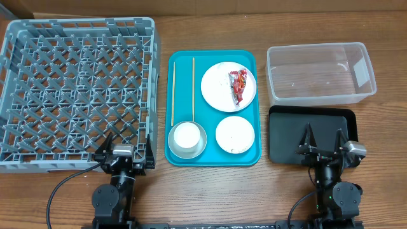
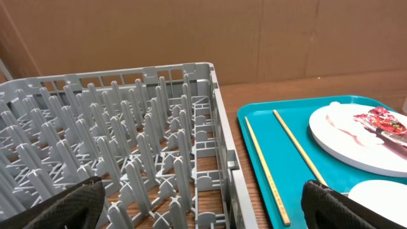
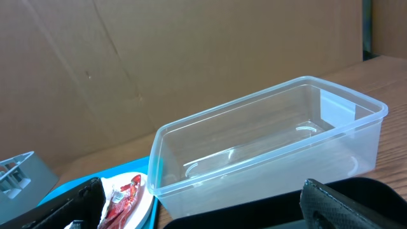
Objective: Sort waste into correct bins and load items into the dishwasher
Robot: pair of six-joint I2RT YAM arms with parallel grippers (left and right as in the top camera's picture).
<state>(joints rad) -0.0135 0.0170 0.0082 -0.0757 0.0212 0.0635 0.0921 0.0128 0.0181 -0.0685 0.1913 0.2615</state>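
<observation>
Wooden table [image 1: 381, 191], brown cardboard wall [image 2: 191, 32] behind; left fingers [image 2: 63, 207] spread wide by the rack [image 1: 76, 22], right fingers [image 3: 346, 203] spread over the black tray [image 1: 286, 149]

wooden table [image 1: 210, 191], brown cardboard backdrop [image 3: 191, 63], even indoor light

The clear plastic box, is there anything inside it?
Empty. The clear rectangular plastic box shows only its bare bottom through its see-through walls; nothing lies inside.
</observation>
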